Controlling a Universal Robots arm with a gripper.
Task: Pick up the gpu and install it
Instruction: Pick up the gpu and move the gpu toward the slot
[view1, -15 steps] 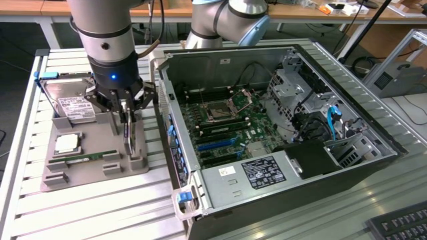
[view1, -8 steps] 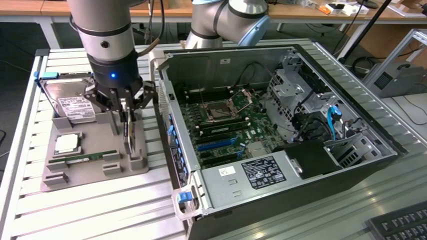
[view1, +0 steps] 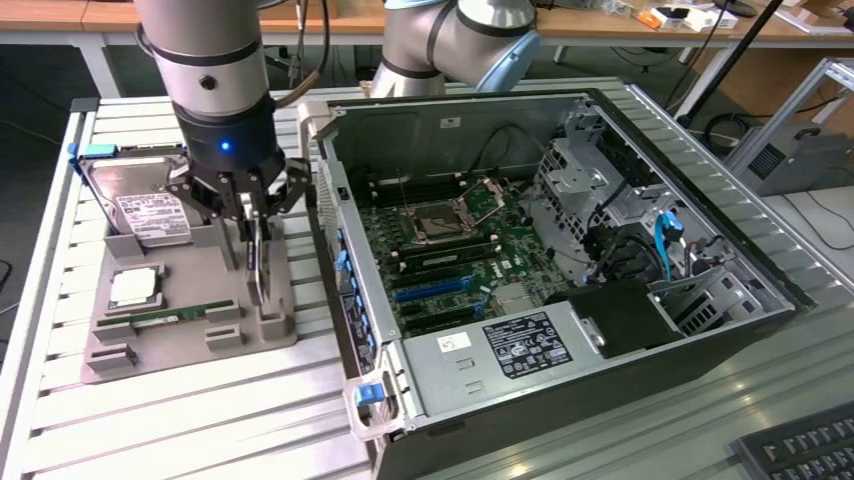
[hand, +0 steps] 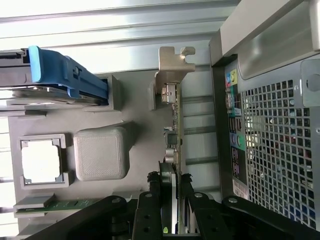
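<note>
- The gripper (view1: 256, 265) (hand: 170, 189) is clamped on the gpu (view1: 263, 288) (hand: 173, 125), one finger on each flat face. The card stands on edge in its slot in the grey tray (view1: 200, 262) (hand: 137, 112), just beside the open computer case (view1: 441, 105) (hand: 280, 150).
- The grip sits near one end, away from the metal bracket (hand: 172, 65). The free end may sag or swing when the card is lifted, because the weight is off-centre.
- The tray's slot walls hug the card closely. A lift that is not straight up may jam the card or drag the tray along.
- The fingers press on a thin board with parts on it. Too firm a squeeze may harm them, and too light a one may let the card slip.
- The case wall is close to the card. A sideways move made too low may knock the bracket against its rim.
- The hard drive (view1: 144, 200) (hand: 60, 75), processor (view1: 134, 287) (hand: 41, 161) and memory stick (view1: 174, 315) (hand: 55, 205) share the tray, so a jolt may shake them loose.
- In the case, the card must meet a slot on the motherboard (view1: 441, 250) squarely. A tilted card may miss it or bend.
</note>
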